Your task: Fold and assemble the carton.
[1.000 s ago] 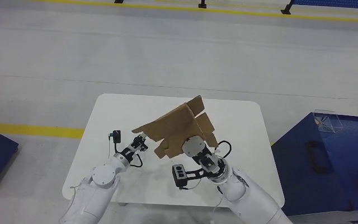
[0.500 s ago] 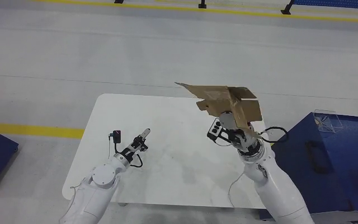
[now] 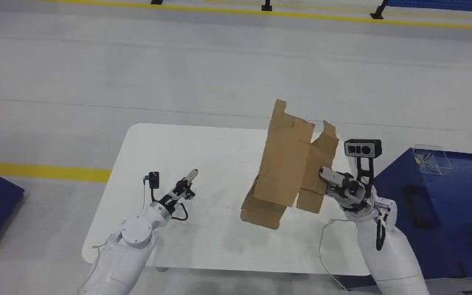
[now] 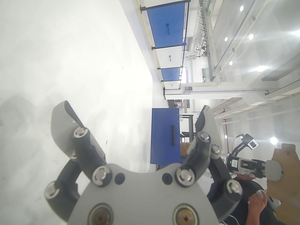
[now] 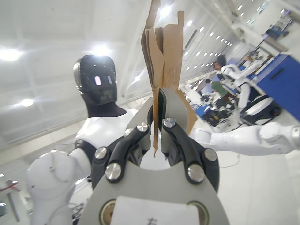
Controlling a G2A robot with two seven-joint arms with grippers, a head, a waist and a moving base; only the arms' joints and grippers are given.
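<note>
The brown flattened carton (image 3: 286,168) hangs tilted above the right half of the white table (image 3: 184,147), its flaps fanned out. My right gripper (image 3: 329,178) is shut on the carton's right edge. In the right wrist view, the right gripper (image 5: 155,97) pinches the thin cardboard sheet of the carton (image 5: 164,54), which rises edge-on beyond the fingers. My left gripper (image 3: 189,179) is open above the table's left part, well apart from the carton. The left gripper (image 4: 134,107) holds nothing, and the carton (image 4: 280,167) shows far off at the side.
A blue cabinet (image 3: 420,214) stands on the floor just past the table's right edge, close to the right arm. Bare tabletop lies between the left gripper and the carton.
The right gripper swung the carton from the table's middle up and right, then turned it so it hangs more upright. The carton's edge left the left gripper, which stayed put.
</note>
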